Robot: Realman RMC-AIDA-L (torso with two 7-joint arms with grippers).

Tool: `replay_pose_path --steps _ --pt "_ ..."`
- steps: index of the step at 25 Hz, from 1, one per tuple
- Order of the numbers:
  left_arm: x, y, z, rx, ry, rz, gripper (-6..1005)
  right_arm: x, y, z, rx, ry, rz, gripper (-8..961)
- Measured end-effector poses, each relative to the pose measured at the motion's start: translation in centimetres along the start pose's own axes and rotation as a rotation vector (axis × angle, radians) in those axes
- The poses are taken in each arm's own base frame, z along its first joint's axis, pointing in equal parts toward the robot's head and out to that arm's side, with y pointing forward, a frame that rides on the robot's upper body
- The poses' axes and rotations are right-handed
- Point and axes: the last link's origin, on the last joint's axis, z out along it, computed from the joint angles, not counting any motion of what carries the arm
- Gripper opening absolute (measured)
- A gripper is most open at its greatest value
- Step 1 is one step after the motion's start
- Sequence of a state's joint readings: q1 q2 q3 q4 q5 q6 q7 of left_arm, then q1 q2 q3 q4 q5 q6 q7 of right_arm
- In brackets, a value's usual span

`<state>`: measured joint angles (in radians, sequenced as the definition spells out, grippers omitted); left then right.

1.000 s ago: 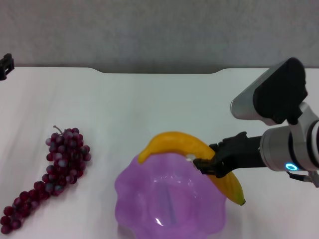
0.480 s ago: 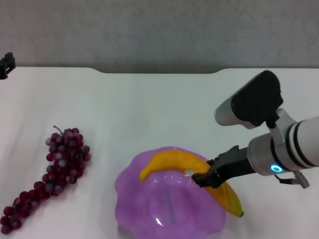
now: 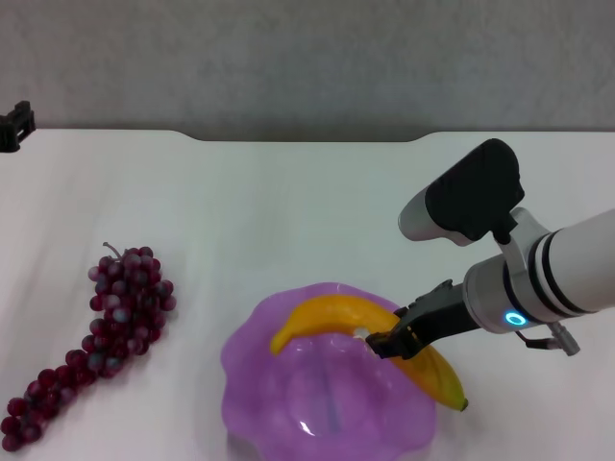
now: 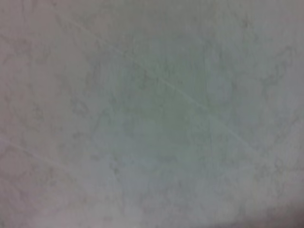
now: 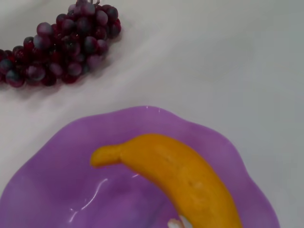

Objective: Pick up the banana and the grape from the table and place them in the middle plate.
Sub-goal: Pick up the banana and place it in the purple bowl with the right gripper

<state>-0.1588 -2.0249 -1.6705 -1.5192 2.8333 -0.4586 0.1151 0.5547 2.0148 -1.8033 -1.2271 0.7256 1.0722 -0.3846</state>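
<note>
My right gripper (image 3: 386,344) is shut on the banana (image 3: 336,315), holding it across the far right rim of the purple scalloped plate (image 3: 259,384). The banana's stem end hangs over the plate's bowl and its dark tip sticks out past the right rim. The right wrist view shows the banana (image 5: 185,178) over the plate (image 5: 52,185). The grape bunch (image 3: 110,322) lies on the white table (image 3: 307,211) to the left of the plate, also seen in the right wrist view (image 5: 61,45). The left gripper is mostly out of view; its wrist view shows only a blank surface.
The black tip of my left gripper shows at the head view's left edge. The table's far edge has a notch (image 3: 307,139). Bare tabletop lies beyond the plate and to its right.
My right gripper has lowered the banana toward the plate. The grapes and plate have not moved.
</note>
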Motion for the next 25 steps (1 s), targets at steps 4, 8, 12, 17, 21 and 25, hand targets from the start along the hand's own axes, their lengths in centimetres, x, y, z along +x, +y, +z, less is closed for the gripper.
replay_pose_path --steps 4,8,12,17,21,25 --pt "0.0 0.0 0.0 0.001 -0.001 0.000 610 -0.1 0.2 0.0 -0.002 0.002 -0.014 494" --pt "0.0 -0.1 0.0 0.002 -0.001 0.000 609 -0.3 0.2 0.0 0.000 -0.008 -0.008 494" --pt "-0.1 -0.1 0.0 0.002 -0.002 0.000 609 -0.6 0.1 -0.1 0.006 -0.026 -0.003 493" --pt "-0.1 -0.2 0.0 0.003 -0.004 0.000 609 -0.6 0.0 -0.2 0.010 -0.038 0.006 499" --pt "-0.1 -0.1 0.0 0.003 -0.004 0.000 609 -0.7 0.0 -0.3 0.011 -0.042 0.006 553" --pt "-0.2 -0.1 -0.1 0.003 -0.004 -0.001 608 -1.1 0.1 -0.5 0.016 -0.071 0.004 606"
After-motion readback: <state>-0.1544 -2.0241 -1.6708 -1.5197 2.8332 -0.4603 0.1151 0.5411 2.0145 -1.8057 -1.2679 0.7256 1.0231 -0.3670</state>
